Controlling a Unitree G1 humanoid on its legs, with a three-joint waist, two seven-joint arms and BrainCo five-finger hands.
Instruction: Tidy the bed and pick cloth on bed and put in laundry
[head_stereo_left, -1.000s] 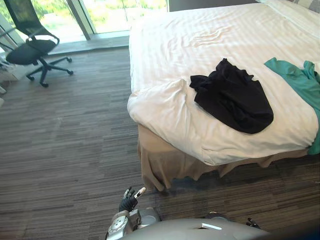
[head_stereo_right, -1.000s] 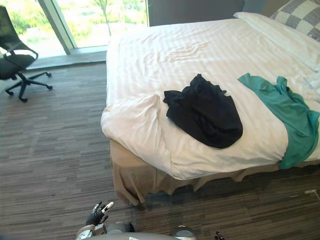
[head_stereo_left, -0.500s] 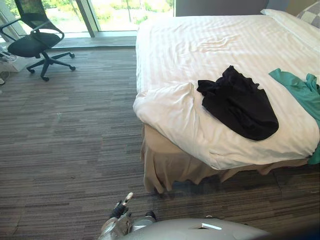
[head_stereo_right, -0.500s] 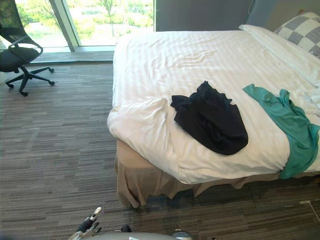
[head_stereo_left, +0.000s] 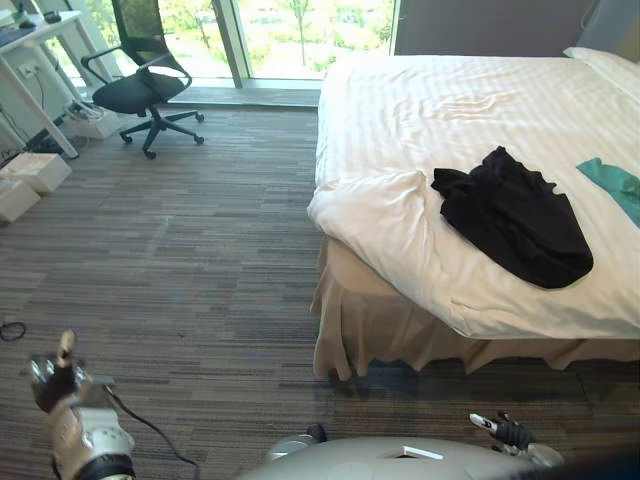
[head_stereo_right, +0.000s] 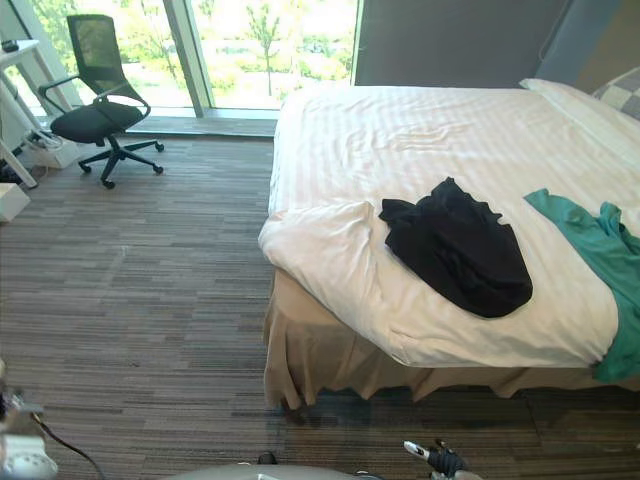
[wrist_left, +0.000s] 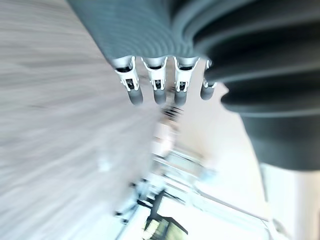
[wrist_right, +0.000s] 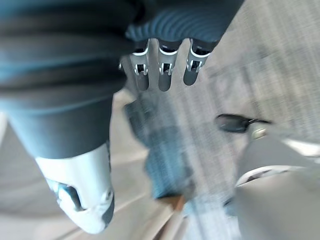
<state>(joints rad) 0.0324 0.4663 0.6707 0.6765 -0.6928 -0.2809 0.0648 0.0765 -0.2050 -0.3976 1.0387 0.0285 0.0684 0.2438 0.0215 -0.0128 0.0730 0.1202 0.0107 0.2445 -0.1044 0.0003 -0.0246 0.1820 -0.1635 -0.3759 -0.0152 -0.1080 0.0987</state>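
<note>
A black cloth (head_stereo_left: 515, 215) lies crumpled on the white bed (head_stereo_left: 420, 110) near its foot corner. A teal cloth (head_stereo_right: 598, 250) lies further right on the duvet and hangs over the bed's edge. The duvet corner (head_stereo_left: 375, 205) beside the black cloth is rumpled. My left hand (head_stereo_left: 55, 375) is low over the carpet at the far left, well away from the bed, with relaxed fingers (wrist_left: 156, 82) and nothing in it. My right hand (head_stereo_left: 505, 432) hangs low in front of the bed's foot, fingers (wrist_right: 165, 72) loose and holding nothing.
A black office chair (head_stereo_left: 140, 90) stands by the window at the back left, next to a white desk (head_stereo_left: 40, 35). White boxes (head_stereo_left: 30, 172) sit on the carpet under the desk. A checked pillow (head_stereo_right: 622, 95) lies at the head of the bed.
The camera has moved, shifting the bed to the right. My left hand has swung out to the lower left and risen. My right hand has come into sight below. The cloths lie as before.
</note>
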